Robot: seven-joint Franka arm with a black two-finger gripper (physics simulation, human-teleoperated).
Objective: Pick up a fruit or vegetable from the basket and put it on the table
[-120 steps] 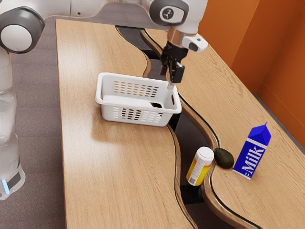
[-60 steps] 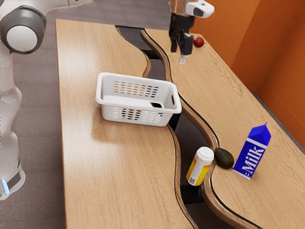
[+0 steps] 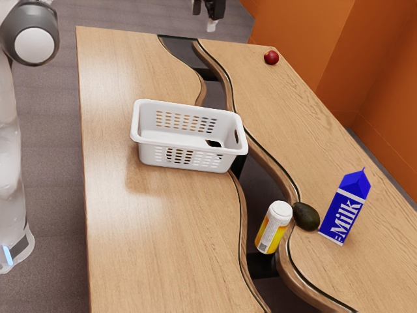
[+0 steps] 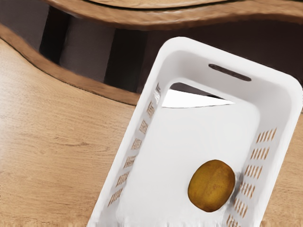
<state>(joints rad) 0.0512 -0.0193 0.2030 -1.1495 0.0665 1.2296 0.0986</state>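
High at the top edge of the exterior view, my gripper (image 3: 207, 13) is partly cut off, its black fingers apart with nothing between them. The white basket (image 3: 189, 139) stands well below it on the table, left of the dark channel. Looking down in the wrist view, I see the basket (image 4: 173, 46) with a brownish-yellow oval fruit (image 4: 211, 186) lying on its floor, beside one slotted long wall. In the exterior view the basket's near wall hides that fruit.
On the wooden table (image 3: 150, 241), a yellow bottle with a white cap (image 3: 273, 227) stands by a dark avocado (image 3: 305, 216) and a blue milk carton (image 3: 345, 207). A red fruit (image 3: 271, 57) lies near the far corner. A winding dark channel crosses the tabletop.
My gripper has risen from near the basket's rim, going first up and right, then up and left to the exterior view's top edge. The basket and table items have stayed put.
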